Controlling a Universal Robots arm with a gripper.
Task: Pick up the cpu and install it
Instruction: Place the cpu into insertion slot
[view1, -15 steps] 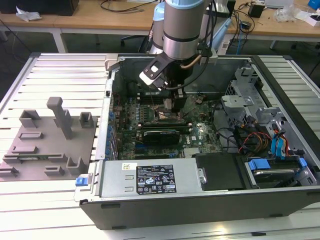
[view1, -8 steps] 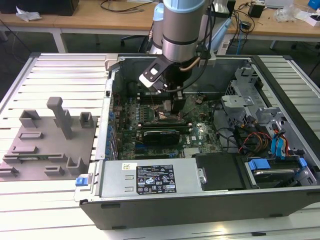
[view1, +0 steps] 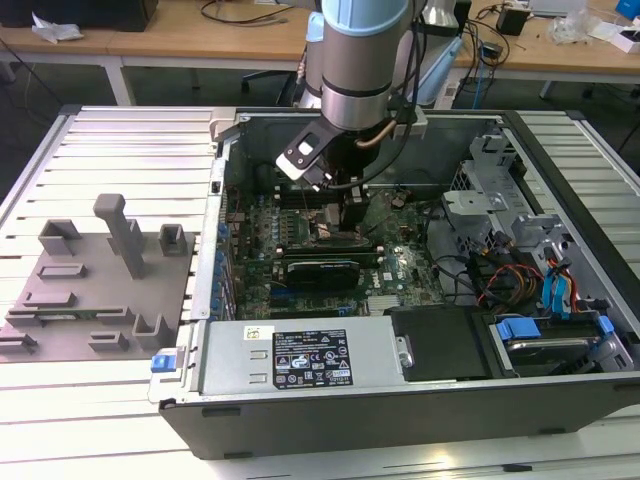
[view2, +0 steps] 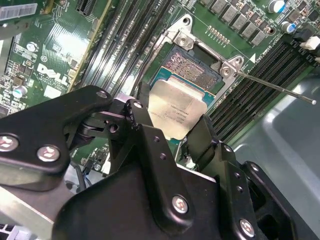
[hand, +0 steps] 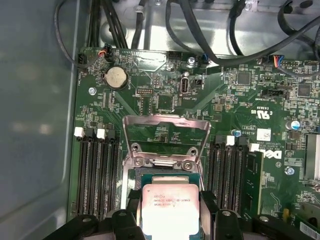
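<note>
Jaws pinched on the cpu (view2: 175, 112), gripping two opposite edges, silvery top facing the camera in the second wrist view! The gripper (view2: 170, 125) hangs inside the open computer case (view1: 400, 420), low over the green motherboard (hand: 225, 105). The cpu partly overlaps the open socket (view2: 195, 67), whose hinged metal frame (hand: 167, 135) is flipped up. Whether chip and socket touch, I can't tell.
</note>
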